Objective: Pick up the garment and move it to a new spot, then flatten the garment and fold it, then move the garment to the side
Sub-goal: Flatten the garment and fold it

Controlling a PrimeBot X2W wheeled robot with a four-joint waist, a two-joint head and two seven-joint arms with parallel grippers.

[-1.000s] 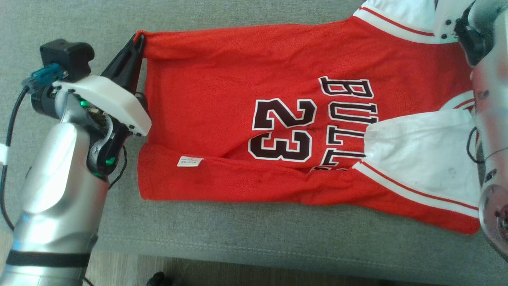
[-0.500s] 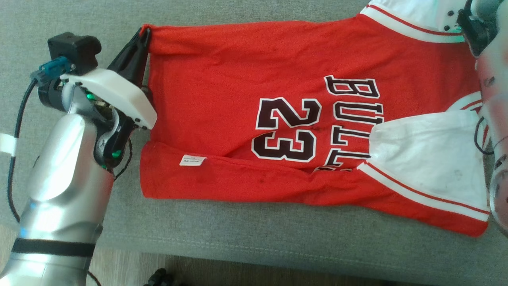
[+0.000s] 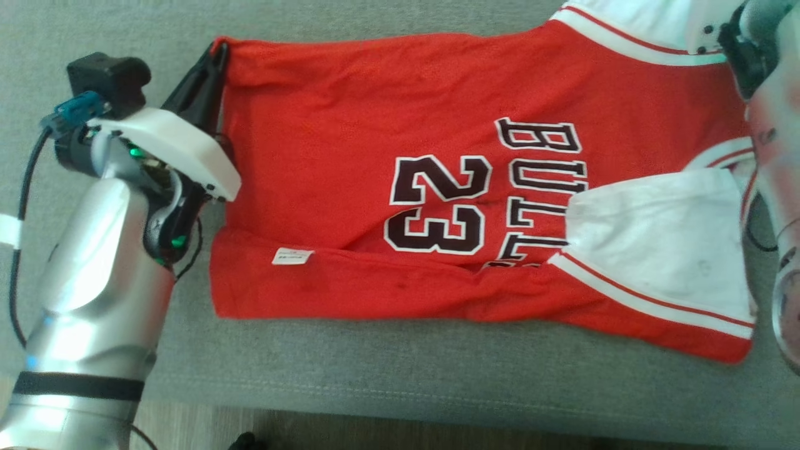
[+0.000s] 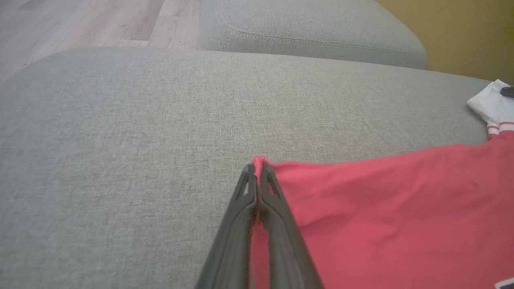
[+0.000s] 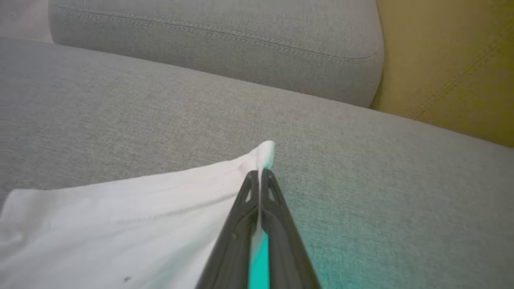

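The garment (image 3: 350, 137), a red jersey lettered "BULLS 23", lies spread sideways on the grey sofa seat (image 3: 400, 369), hem at the left, white lining and striped trim at the right. My left gripper (image 3: 215, 53) is shut on the far hem corner; in the left wrist view its fingers (image 4: 259, 172) pinch a tuft of the red garment (image 4: 401, 200). In the right wrist view my right gripper (image 5: 260, 174) is shut on a corner of the garment's white cloth (image 5: 120, 216). The right arm (image 3: 772, 156) runs down the head view's right edge.
The near side of the jersey is folded over, with a small white label (image 3: 292, 255) showing. A grey back cushion (image 5: 217, 44) and a mustard-coloured cushion (image 5: 453, 68) stand behind the seat. Wooden floor (image 3: 187, 431) lies below the sofa's front edge.
The jersey sits slightly more to the left and its far edge is pulled straighter; the whole picture has shifted a little too. The left grip has held.
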